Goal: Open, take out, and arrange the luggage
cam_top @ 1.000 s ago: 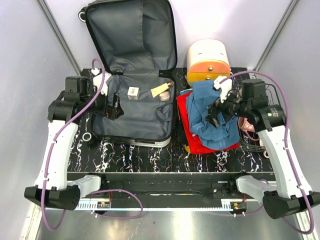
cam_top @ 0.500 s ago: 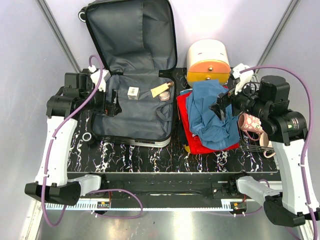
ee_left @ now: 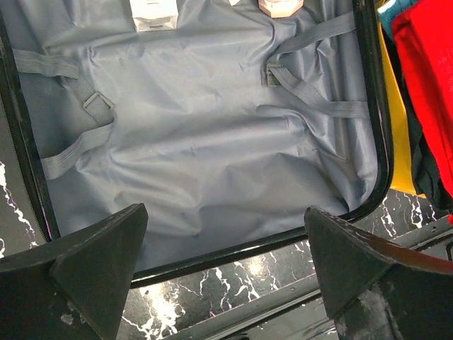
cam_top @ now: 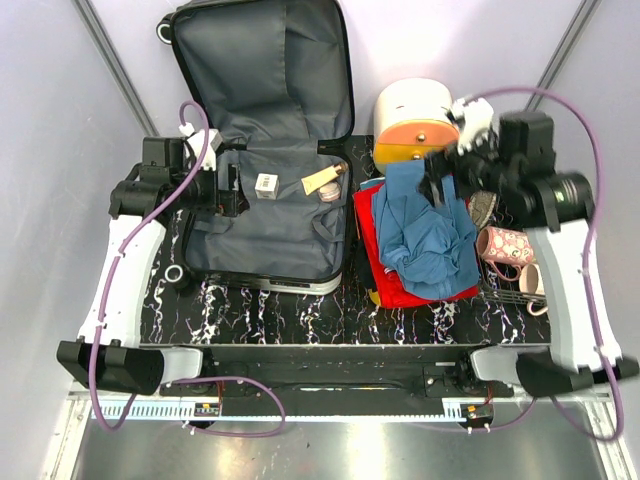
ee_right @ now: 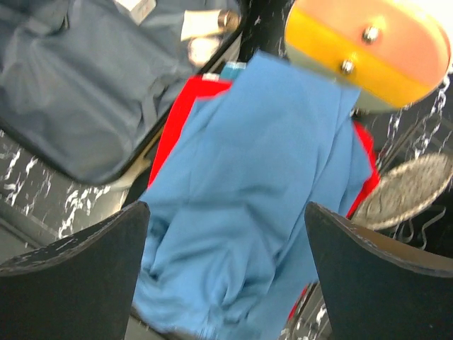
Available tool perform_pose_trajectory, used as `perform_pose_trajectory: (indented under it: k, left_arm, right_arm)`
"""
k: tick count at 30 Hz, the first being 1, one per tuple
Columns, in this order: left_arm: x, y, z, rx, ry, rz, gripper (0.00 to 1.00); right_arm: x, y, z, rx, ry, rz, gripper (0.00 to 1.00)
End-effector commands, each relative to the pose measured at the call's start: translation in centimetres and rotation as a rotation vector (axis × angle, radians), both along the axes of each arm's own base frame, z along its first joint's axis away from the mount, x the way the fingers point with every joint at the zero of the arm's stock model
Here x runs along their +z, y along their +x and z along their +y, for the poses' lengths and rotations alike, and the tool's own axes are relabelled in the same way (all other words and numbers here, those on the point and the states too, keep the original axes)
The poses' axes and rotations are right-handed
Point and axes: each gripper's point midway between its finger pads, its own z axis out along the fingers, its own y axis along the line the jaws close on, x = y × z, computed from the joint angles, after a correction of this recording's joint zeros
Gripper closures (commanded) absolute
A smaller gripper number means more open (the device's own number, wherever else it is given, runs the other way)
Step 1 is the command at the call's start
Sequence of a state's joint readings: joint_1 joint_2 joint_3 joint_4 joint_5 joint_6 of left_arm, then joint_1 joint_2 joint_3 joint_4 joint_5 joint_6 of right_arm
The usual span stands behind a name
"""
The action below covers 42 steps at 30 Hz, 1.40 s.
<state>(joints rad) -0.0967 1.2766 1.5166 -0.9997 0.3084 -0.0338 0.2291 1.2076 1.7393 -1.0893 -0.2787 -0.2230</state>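
Right, status. The luggage sits in the upper left-centre of the top view, lower half flat on the black marbled table, lid swung up against the back wall. So I'd call opening done.

Unloading looks mostly done. A blue garment lies on a red garment just right of the case. Something yellow is under them; can't tell what. The pile is loose and crumpled, not folded.

Left inside, along the hinge side:
- small white box
- cream tag-like item
- pinkish jar, touching or just beside the cream item

The rest of the grey lining is bare, straps unbuckled.

Left gripper hangs over the case's left rim, jaws spread wide with nothing between them. Its wrist view shows mostly lining.

Right gripper hovers over the top of the blue garment, just below the white-and-orange drawer box. Its jaws are also wide and it has nothing in hand.

A pink mug and a woven disc sit in the wire rack at the right edge.

My estimate: past halfway. What's left is three small items out, then sorting them and tidying the clothes. The jar and cream item sit so close that I'd pick them one at a time.
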Motion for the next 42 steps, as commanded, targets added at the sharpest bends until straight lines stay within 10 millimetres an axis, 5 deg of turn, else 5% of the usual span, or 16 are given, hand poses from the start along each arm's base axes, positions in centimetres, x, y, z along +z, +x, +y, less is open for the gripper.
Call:
perform_pose_trajectory:
  k: [1, 2, 4, 5, 7, 8, 10, 15, 19, 31, 40, 42]
  left_arm:
    - [0.8, 1.8, 0.1, 0.0, 0.007, -0.082, 0.01]
    - [0.8, 2.1, 0.4, 0.013, 0.025, -0.087, 0.01]
    - [0.3, 2.4, 0.5, 0.012, 0.034, -0.074, 0.01]
    - [-0.6, 2.4, 0.4, -0.016, 0.043, -0.063, 0.01]
    - [-1.5, 2.6, 0.3, -0.045, 0.06, -0.051, 0.01]
    - [-1.9, 2.7, 0.3, -0.055, 0.063, -0.039, 0.01]
    - [-2.7, 3.0, 0.4, -0.074, 0.086, -0.024, 0.01]
    - [-3.7, 3.8, 0.8, -0.075, 0.115, -0.001, 0.01]
    - [-4.4, 3.6, 0.7, -0.074, 0.109, 0.023, 0.01]
    - [-5.3, 1.8, 1.2, -0.046, 0.108, 0.021, 0.01]
    - [-5.3, 1.5, 0.7, -0.043, 0.075, 0.018, 0.01]
    - [-5.4, 1.5, 0.5, -0.047, 0.063, 0.024, 0.01]
  right_arm:
    - [2.5, 7.5, 1.9, 0.012, 0.014, -0.057, 0.01]
    - [0.5, 10.3, 2.6, 0.017, 0.001, 0.0, 0.02]
    - [1.4, 12.5, 3.5, 0.034, 0.014, -0.012, 0.03]
    - [-1.1, 14.6, 4.4, 0.05, 0.012, 0.053, 0.05]
    - [-0.9, 16.5, 5.1, 0.045, 0.044, 0.055, 0.07]
    - [-2.9, 18.1, 5.8, 0.05, 0.051, 0.101, 0.08]
    - [-3.2, 19.6, 6.5, 0.037, 0.076, 0.103, 0.09]
    - [-9.0, 22.9, 7.1, 0.021, 0.033, 0.191, 0.1]
    - [-13.8, 22.4, 7.7, 0.03, -0.007, 0.302, 0.12]
    - [-22.6, 19.1, 7.9, 0.048, -0.091, 0.533, 0.15]
    - [-25.6, 11.3, 6.0, 0.12, -0.14, 0.633, 0.21]
    - [-24.6, 10.3, 5.7, 0.124, -0.133, 0.609, 0.22]
